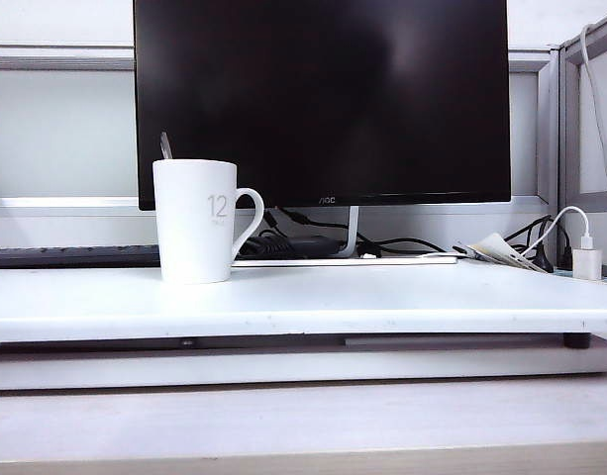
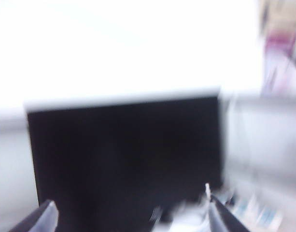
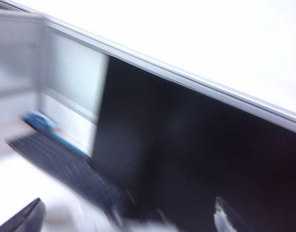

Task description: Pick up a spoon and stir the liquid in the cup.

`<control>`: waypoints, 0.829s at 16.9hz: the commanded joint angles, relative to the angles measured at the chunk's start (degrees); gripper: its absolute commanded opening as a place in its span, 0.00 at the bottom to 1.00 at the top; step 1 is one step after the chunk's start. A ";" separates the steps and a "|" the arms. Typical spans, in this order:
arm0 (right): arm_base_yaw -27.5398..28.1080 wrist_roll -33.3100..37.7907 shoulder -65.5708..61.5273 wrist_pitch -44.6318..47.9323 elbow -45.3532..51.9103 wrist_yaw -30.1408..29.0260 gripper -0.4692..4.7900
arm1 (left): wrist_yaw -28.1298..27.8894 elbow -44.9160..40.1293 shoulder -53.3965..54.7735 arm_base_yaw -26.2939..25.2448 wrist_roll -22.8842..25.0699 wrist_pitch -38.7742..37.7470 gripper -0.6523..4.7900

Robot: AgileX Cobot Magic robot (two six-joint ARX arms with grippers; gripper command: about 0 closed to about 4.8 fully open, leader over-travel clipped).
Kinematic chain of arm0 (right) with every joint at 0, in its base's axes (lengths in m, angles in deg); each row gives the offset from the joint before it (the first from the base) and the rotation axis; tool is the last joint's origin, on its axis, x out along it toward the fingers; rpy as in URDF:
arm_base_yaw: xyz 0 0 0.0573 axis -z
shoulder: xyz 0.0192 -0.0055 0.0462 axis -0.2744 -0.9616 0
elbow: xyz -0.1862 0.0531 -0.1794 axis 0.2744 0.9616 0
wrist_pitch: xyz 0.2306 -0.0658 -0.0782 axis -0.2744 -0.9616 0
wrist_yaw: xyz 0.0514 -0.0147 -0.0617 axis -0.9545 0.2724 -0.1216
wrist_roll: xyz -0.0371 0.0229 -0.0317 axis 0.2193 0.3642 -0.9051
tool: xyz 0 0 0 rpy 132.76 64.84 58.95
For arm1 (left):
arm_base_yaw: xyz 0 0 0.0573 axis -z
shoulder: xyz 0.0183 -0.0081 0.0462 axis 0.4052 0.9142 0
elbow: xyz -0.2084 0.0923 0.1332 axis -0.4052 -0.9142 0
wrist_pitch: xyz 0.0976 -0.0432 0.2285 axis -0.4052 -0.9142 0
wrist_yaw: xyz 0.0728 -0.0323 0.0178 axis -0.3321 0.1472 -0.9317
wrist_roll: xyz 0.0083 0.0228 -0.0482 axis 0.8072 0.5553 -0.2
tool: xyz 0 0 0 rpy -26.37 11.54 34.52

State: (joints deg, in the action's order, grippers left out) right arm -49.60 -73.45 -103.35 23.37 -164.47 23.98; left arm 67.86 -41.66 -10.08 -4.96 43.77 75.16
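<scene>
Left gripper [image 2: 131, 220], right gripper [image 3: 131, 217] agape.

One cup [image 1: 196, 223], one spoon [image 1: 165, 145], one monitor [image 1: 323, 99], one keyboard [image 1: 70, 256], one charger [image 1: 586, 262].

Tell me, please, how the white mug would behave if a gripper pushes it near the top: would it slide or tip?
The cup is tall and narrower at its base, so a high push would probably tip it rather than slide it. Its glossy ceramic looks slippery and breakable. The spoon leaning inside may rattle or shift. Both the left gripper and right gripper are open, away from it.

Exterior low, frontal; wrist views share monitor [image 1: 323, 99].
</scene>
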 commanded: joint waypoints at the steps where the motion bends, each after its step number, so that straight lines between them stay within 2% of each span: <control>1: -0.13 1.66 15.72 -19.15 -0.35 4.42 1.00 | -0.17 0.17 -14.95 -0.09 -2.73 -13.07 0.88; 2: -0.15 2.73 20.50 -22.43 -0.35 4.39 1.00 | -1.01 0.17 -18.91 -0.09 -2.82 -16.41 0.88; 4: -0.09 3.56 30.58 -30.36 0.46 3.91 1.00 | 3.15 3.98 -19.43 0.09 -4.76 -30.62 0.87; 5: -0.17 4.02 34.58 -32.72 2.12 3.13 1.00 | 3.26 4.55 -19.41 -0.11 -4.76 -34.71 0.85; 6: -0.09 5.51 39.60 -33.20 6.29 3.10 1.00 | 3.74 4.09 -19.54 -0.09 -4.74 -37.97 0.85; 7: -0.09 5.53 43.19 -32.76 11.13 3.10 1.00 | 1.88 3.15 -19.47 -0.07 -4.74 -40.37 0.85; 9: -0.11 8.70 49.20 -27.89 25.99 2.58 1.00 | 2.01 -2.64 -19.41 -0.07 -4.79 -39.26 0.85; 10: -0.15 9.88 51.10 -22.77 33.81 1.01 1.00 | 3.15 -6.47 -19.41 -0.07 -4.81 -36.26 0.85; 12: -0.17 13.07 53.02 -4.94 52.30 -3.78 1.00 | 2.40 -16.17 -19.41 -0.07 -6.45 -25.73 0.86; 14: -0.17 17.77 52.17 14.23 68.46 -4.44 1.00 | 1.27 -25.40 -19.41 -0.07 -12.85 -16.15 0.87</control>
State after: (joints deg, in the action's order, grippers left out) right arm -49.69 -58.44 -50.98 25.71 -100.43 19.89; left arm 69.91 -65.16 -29.49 -4.94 34.77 54.40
